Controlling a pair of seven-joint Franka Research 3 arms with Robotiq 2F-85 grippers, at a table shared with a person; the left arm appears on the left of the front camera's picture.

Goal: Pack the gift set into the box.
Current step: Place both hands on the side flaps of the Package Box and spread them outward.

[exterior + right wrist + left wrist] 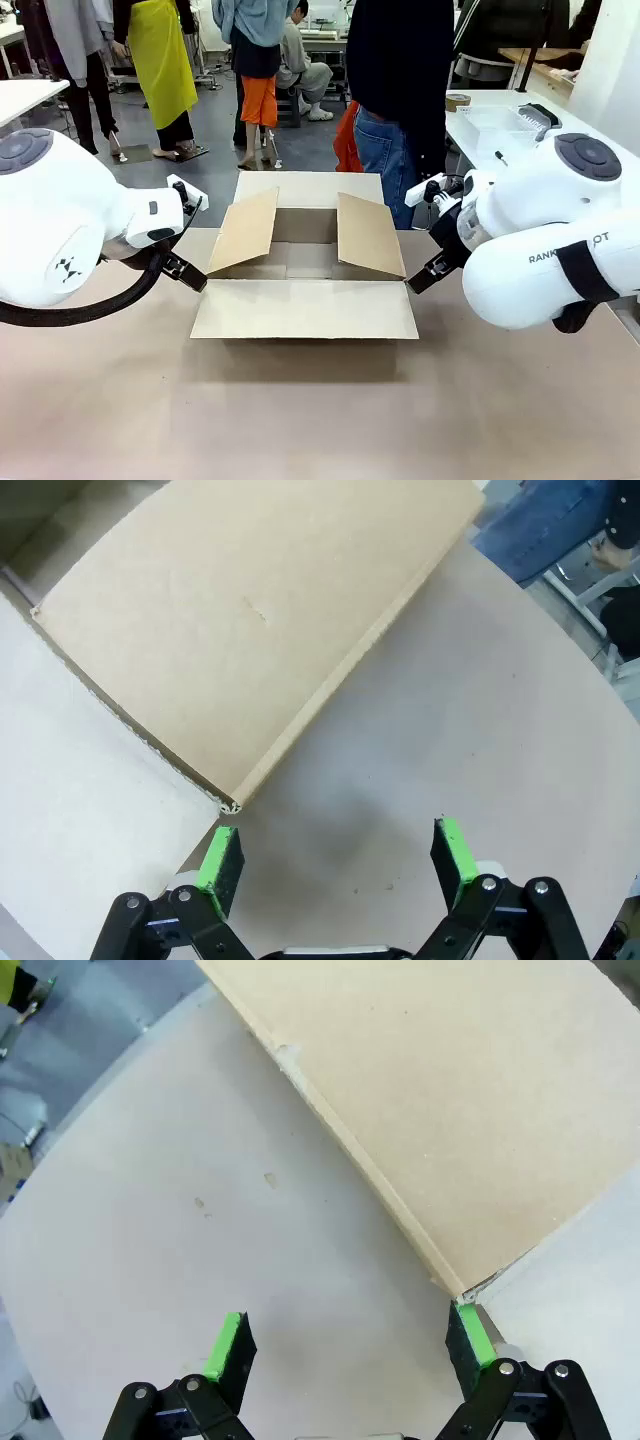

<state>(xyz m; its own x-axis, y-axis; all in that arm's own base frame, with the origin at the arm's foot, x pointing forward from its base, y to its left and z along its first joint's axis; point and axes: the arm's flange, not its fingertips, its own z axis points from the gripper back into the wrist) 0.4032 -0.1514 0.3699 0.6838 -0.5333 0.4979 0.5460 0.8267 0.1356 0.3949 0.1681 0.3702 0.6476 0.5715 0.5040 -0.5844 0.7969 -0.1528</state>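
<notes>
The box point(305, 262), a brown cardboard carton, stands mid-table with all four top flaps spread open. The part of its inside that I can see is bare cardboard. My left gripper point(190, 272) is open at the box's near left corner. In the left wrist view the left gripper point(348, 1325) has one green pad beside the tip of the side flap point(450, 1110). My right gripper point(420, 278) is open at the near right corner. In the right wrist view the right gripper point(336, 838) has its left pad just below the corner of the flap point(250, 620). The gift set is out of view.
A person point(395, 100) in a dark top and jeans stands at the table's far edge behind the box. A white side table point(480, 105) with a clear container point(500, 125) is at the back right. Bare tabletop point(300, 420) lies in front of the box.
</notes>
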